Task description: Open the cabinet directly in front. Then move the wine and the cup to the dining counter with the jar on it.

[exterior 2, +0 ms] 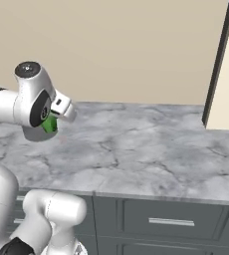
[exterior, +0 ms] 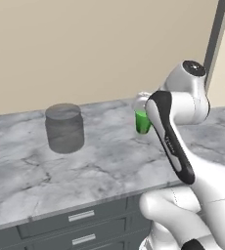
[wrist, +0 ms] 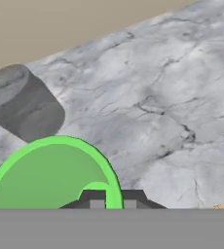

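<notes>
A rendered home kitchen, by the look of it: a long grey-veined white marble countertop (exterior: 109, 166) runs along a plain beige wall (exterior: 95, 44), dark grey drawer fronts (exterior 2: 171, 219) with short silver handles sit under it, and a smoky-grey lidded jar (exterior: 64, 128) stands on top

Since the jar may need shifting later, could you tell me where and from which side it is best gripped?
Grip the jar around its straight side wall, coming from the front counter edge. It stands upright, and its top looks too broad to pinch from above. The gripper is shut on the green cup.
</notes>
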Motion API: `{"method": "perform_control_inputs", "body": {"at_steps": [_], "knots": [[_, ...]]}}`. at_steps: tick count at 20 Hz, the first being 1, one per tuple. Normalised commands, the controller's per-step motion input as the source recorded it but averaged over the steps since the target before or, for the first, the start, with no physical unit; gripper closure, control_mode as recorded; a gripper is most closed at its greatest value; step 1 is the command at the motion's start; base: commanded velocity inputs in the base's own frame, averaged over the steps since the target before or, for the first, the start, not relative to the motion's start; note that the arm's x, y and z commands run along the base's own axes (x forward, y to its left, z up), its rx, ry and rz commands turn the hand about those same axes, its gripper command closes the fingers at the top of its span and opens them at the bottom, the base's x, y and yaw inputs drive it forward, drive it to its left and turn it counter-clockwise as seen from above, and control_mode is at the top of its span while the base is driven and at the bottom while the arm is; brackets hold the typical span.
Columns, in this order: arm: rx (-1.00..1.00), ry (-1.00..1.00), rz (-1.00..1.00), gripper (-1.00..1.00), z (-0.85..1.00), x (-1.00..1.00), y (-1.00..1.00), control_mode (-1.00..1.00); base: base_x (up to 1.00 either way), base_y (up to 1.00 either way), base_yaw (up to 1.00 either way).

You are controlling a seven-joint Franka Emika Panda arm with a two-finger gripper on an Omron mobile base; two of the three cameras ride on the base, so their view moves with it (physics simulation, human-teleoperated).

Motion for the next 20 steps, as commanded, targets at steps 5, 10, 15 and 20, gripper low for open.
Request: {"method": "perform_control_inputs", "body": {"at_steps": [5,10,15,20], "knots": [[-0.05,0.15,0.0,1.0,-0.82,0.09,0.17,-1.0,0.0,0.0,0.0],[0.04,0.05,0.0,1.0,-0.75,0.46,0.14,-1.0,0.0,0.0,0.0],[0.01,0.0,0.0,1.0,-0.59,0.9,0.11,-1.0,0.0,0.0,0.0],[0.0,0.04,0.0,1.0,-0.3,1.0,0.11,-1.0,0.0,0.0,0.0]]}}
